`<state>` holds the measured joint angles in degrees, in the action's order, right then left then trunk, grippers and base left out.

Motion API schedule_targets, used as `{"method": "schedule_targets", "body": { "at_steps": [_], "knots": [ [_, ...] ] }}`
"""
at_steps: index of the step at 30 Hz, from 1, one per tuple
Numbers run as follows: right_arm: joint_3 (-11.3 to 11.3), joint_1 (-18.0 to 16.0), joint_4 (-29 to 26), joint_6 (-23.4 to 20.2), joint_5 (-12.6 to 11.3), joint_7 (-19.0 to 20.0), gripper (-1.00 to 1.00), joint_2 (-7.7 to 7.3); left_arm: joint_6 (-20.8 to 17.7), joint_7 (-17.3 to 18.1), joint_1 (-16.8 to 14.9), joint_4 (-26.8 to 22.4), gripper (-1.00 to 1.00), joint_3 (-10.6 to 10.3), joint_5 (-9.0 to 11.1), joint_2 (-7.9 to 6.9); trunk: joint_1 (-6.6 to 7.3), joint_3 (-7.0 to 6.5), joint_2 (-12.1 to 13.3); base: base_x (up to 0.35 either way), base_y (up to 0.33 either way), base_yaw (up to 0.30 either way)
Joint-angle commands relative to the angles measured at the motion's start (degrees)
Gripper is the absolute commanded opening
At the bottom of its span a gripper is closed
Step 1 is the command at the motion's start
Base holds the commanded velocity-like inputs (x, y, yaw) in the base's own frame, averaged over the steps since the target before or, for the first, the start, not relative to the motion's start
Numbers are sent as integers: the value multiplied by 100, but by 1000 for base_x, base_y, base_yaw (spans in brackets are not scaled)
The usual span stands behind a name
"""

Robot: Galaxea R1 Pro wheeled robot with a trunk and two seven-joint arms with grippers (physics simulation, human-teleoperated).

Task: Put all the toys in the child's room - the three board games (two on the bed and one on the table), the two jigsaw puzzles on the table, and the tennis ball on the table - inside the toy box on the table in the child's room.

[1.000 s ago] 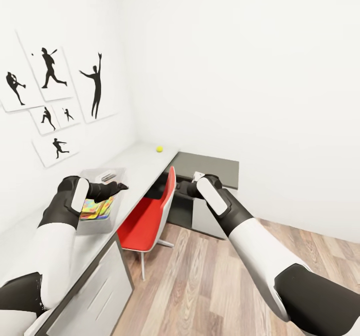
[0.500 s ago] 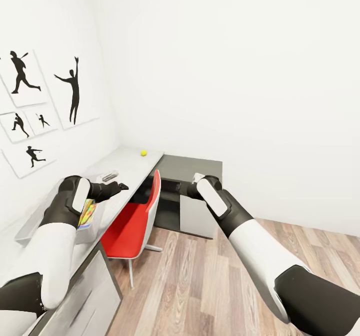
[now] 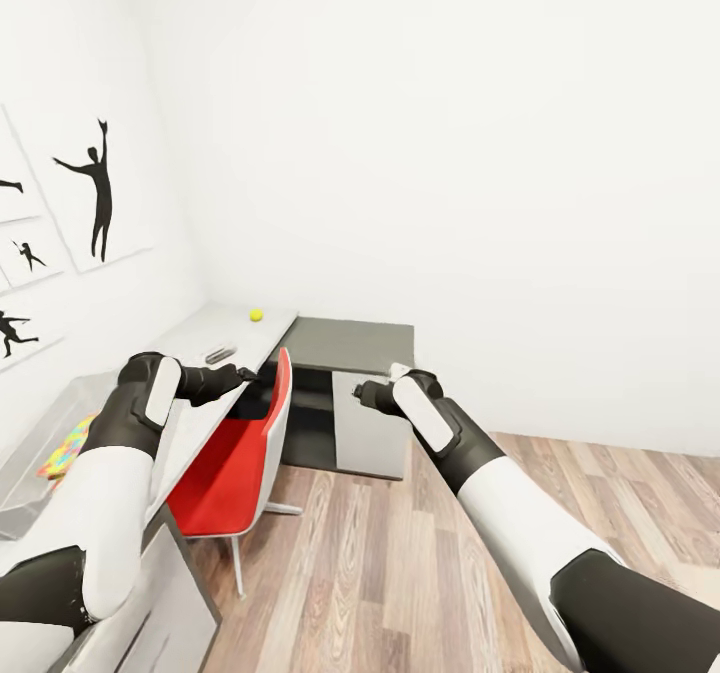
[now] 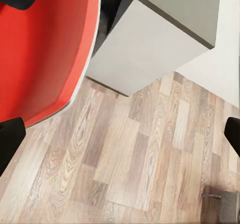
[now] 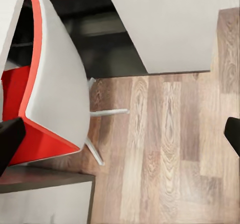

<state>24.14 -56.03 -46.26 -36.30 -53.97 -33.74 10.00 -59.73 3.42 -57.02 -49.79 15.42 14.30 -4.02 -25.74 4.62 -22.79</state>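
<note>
A yellow tennis ball rests near the far end of the white-topped table along the left wall. At the view's left edge stands the light-grey toy box with colourful flat toys inside; I cannot tell whether they are board games or jigsaw puzzles. My left gripper hovers at the table's front edge, above the chair. It is open in the left wrist view, with nothing between its fingertips. My right gripper is open too, over the floor in front of the cabinet. The bed is out of view.
A red chair is tucked at the table, below my left gripper. Against the back wall stands a low cabinet with a dark grey top. A small grey-white object lies on the table. Wooden floor spreads to the right.
The whole picture has shifted left, so the camera has turned right. The toy box now sits at the left edge. Both arms hold the same pose.
</note>
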Motion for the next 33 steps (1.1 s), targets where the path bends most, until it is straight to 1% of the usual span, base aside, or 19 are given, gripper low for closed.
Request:
{"method": "schedule_targets", "body": {
  "at_steps": [1, 2, 4, 5, 6, 8, 10, 12, 13, 14, 15, 17, 19, 25, 26, 29, 30, 32, 33],
  "knots": [
    [25, 120, 18, 119, -42, -54, 100, 0, -27, 36, -4, -5, 100, 13, -27, -6, -4, 6, -13, 0, 0, -188],
    [33, 200, 33, 181, -39, -54, 100, 0, -27, 36, -4, -5, 100, 12, -28, -9, -4, -1, -13, 0, 0, -180],
    [61, 561, 67, 408, -31, -28, 100, 0, -27, 36, -3, -5, 100, 8, -31, -16, -4, -15, -13, 0, 0, -162],
    [65, 641, 72, 457, -30, -14, 100, -11, -27, 36, -3, -5, 100, 7, -31, -15, -4, -22, -13, 0, 0, -150],
    [71, 773, 79, 530, -28, 26, 100, -57, -27, 36, -3, -5, 100, 3, -35, -14, -4, -28, -13, 0, 0, -140],
    [80, 914, 85, 597, -13, 89, 100, -97, -27, 36, -2, -5, 100, 4, -38, -16, -4, -42, -13, 0, 0, -132],
    [83, 1048, 91, 653, 68, 127, 100, -117, -27, 36, -2, -5, 100, 0, -41, -18, -4, -56, -13, 0, 0, -118],
    [83, 1210, 100, 760, 244, 150, 100, -129, -27, 36, -2, -5, 100, -2, -47, -19, -4, -69, -13, 0, 0, -110],
    [83, 1319, 108, 876, 397, 164, 100, -136, -27, 36, -2, -5, 100, -1, -52, -20, -4, -76, -13, 0, 0, -105],
    [83, 1369, 115, 940, 476, 171, 100, -138, -27, 36, -2, -5, 100, -2, -51, -20, -4, -82, -13, 0, 0, -102],
    [82, 1454, 135, 1055, 619, 199, 100, -141, -27, 36, -2, -5, 100, -7, -51, -17, -4, -88, -13, 0, 0, -98],
    [81, 1536, 180, 1172, 764, 276, 100, -143, -27, 36, -2, -5, 100, -14, -55, -8, -4, -100, -13, 0, 0, -94],
    [77, 1578, 247, 1243, 842, 376, 100, -145, -27, 36, -2, -5, 100, -18, -57, 8, -4, -111, -13, 0, 0, -88],
    [74, 1614, 603, 1320, 917, 583, 100, -147, -27, 36, -2, 4, 100, -38, -64, 43, -4, -143, -13, 0, 0, -81],
    [74, 1616, 641, 1329, 920, 595, 100, -147, -27, 36, -2, 9, 100, -66, -65, 48, -4, -148, -13, 0, 0, -78],
    [74, 1620, 809, 1538, 928, 637, 100, -152, -27, 31, -2, 29, 100, -372, -60, 76, -4, -163, -13, 0, 0, -78],
    [74, 1620, 864, 1649, 930, 663, 100, -157, -27, 29, -2, 34, 100, -506, -53, 92, -4, -168, -13, 0, 0, -85],
    [73, 1621, 934, 1767, 927, 720, 100, -159, -27, 28, -2, 41, 100, -658, -47, 110, -4, -180, -13, 0, 0, -117],
    [73, 1621, 957, 1795, 926, 743, 100, -160, -27, 28, -2, 42, 100, -690, -44, 114, -4, -186, -13, 0, 0, -152]
  ]
}}
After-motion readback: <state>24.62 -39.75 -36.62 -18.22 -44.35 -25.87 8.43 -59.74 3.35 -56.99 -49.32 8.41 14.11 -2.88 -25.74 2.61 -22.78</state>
